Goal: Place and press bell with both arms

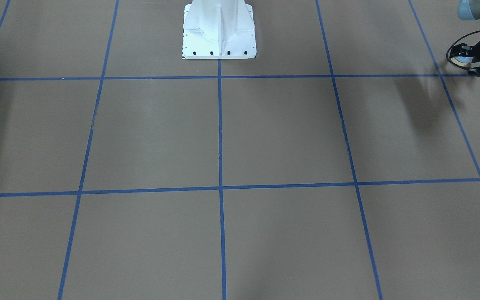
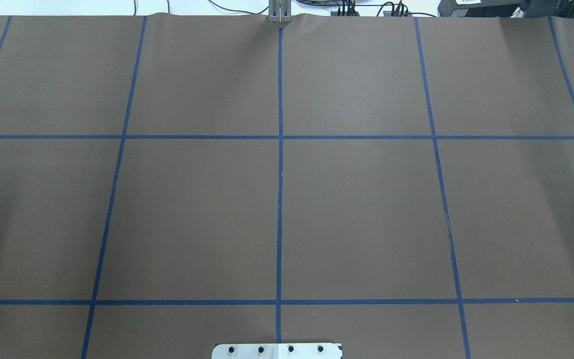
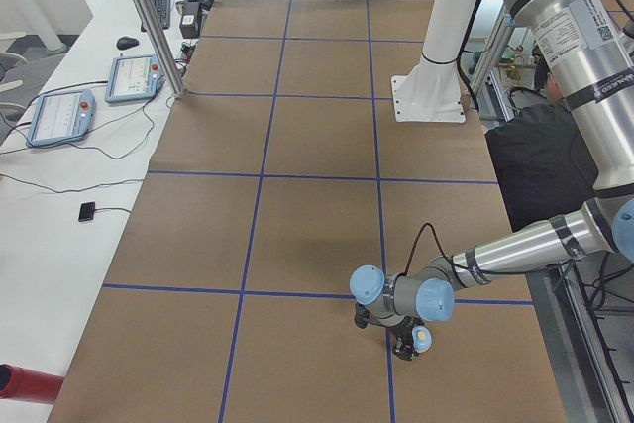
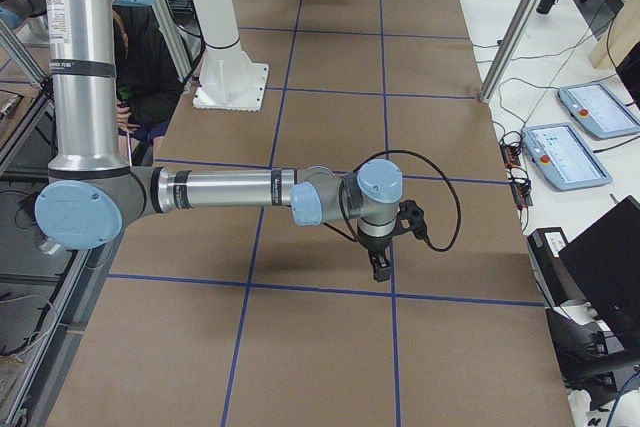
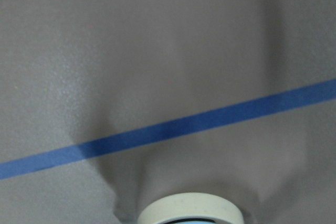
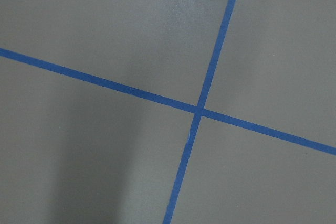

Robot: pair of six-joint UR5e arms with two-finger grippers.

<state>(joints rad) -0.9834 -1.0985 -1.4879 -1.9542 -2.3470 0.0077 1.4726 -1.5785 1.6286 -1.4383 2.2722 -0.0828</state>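
Left gripper (image 1: 463, 56) fingers (image 1: 457, 51) closing on bell (image 1: 460, 61), just over tabletop (image 1: 265, 137), well to robot's left of pedestal (image 1: 219, 33); prob. not placed yet. Right gripper (image 4: 381, 267) fingers: open. Place + press remain.

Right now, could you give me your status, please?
Left pincer closing on bell. Right pincer far off, open. No obstacle seen.

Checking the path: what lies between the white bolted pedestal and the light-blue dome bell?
Only bare brown table crossed by blue tape, per the front-facing view.
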